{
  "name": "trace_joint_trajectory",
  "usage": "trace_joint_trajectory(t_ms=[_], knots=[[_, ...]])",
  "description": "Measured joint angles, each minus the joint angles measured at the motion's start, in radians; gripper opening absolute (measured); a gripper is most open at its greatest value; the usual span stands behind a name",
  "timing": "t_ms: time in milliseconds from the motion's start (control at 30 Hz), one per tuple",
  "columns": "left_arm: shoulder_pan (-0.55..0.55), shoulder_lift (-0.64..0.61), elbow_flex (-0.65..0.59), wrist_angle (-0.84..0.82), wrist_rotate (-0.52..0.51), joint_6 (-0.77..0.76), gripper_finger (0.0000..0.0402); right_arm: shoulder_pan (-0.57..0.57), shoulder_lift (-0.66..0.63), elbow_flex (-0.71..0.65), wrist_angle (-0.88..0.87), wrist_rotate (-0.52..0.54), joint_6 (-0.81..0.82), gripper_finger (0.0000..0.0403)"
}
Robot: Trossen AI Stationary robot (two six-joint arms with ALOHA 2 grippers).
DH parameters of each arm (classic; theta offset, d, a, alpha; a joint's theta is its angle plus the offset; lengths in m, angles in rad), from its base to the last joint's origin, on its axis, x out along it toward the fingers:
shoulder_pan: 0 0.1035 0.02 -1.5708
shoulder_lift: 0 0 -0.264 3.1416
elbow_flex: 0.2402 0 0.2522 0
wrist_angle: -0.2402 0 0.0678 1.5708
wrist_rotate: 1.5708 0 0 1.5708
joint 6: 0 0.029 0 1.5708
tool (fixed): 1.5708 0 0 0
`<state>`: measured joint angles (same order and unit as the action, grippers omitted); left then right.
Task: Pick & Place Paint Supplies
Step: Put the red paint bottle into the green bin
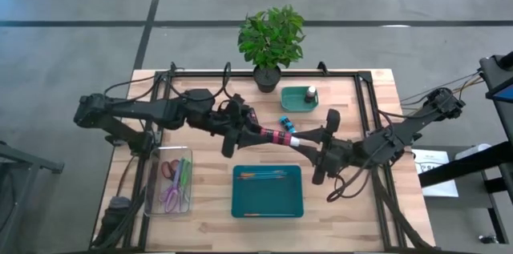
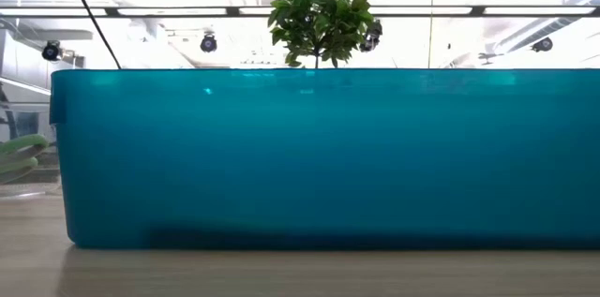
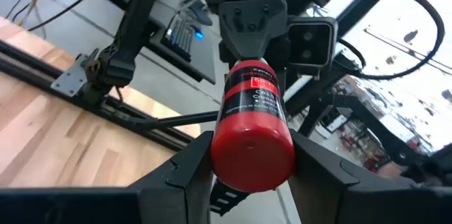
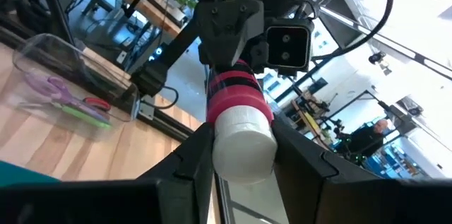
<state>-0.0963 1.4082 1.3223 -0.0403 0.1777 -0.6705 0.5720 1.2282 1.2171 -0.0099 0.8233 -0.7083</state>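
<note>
A dark red paint bottle (image 1: pixel 280 137) with a white cap (image 1: pixel 293 140) hangs level in the air between my two grippers, above the table's middle. My left gripper (image 1: pixel 268 135) reaches in from the left and is shut on the bottle's base end. My right gripper (image 1: pixel 307 143) reaches in from the right and is shut on its cap end. A blue bottle (image 1: pixel 284 122) lies on the table just beyond them. Thin brushes (image 1: pixel 260 175) lie in the teal tray (image 1: pixel 267 204) near the front edge. My left gripper (image 3: pixel 253 174) pinches the bottle's red base end (image 3: pixel 253 150) between its two fingers (image 3: pixel 185 171), coming level from the table's left, along the bottle. The bottle is lifted clear and lies level. My right gripper (image 4: pixel 244 164) pinches the white cap (image 4: pixel 244 143) between its two fingers (image 4: pixel 191 160), coming level from the table's right, along the bottle. The red body runs away from it into the other gripper (image 4: pixel 229 19).
A small green dish (image 1: pixel 293 103) with a bottle in it stands near the far edge beside a potted plant (image 1: pixel 270 38). A clear box (image 1: pixel 172 182) with scissors sits front left. In the low view the teal tray's wall (image 2: pixel 319 156) blocks most of the table.
</note>
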Motion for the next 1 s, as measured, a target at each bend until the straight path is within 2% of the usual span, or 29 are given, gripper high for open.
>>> trace_joint_trajectory(t_ms=[400,600,800,1000], knots=[[0.001,0.002,-0.002,0.021,0.128,0.074,0.0163,0.001,0.0,0.002,0.014,-0.003,0.025,0.011],[-0.01,-0.007,-0.009,-0.034,0.247,0.088,0.0207,0.006,-0.035,0.018,0.06,0.074,0.027,0.011],[-0.008,-0.027,-0.006,-0.122,0.223,0.099,0.026,0.015,-0.06,0.006,0.0,0.066,0.052,0.011],[-0.017,-0.05,-0.005,-0.308,0.222,0.109,0.0268,0.039,-0.103,0.012,-0.107,0.119,0.171,0.011]])
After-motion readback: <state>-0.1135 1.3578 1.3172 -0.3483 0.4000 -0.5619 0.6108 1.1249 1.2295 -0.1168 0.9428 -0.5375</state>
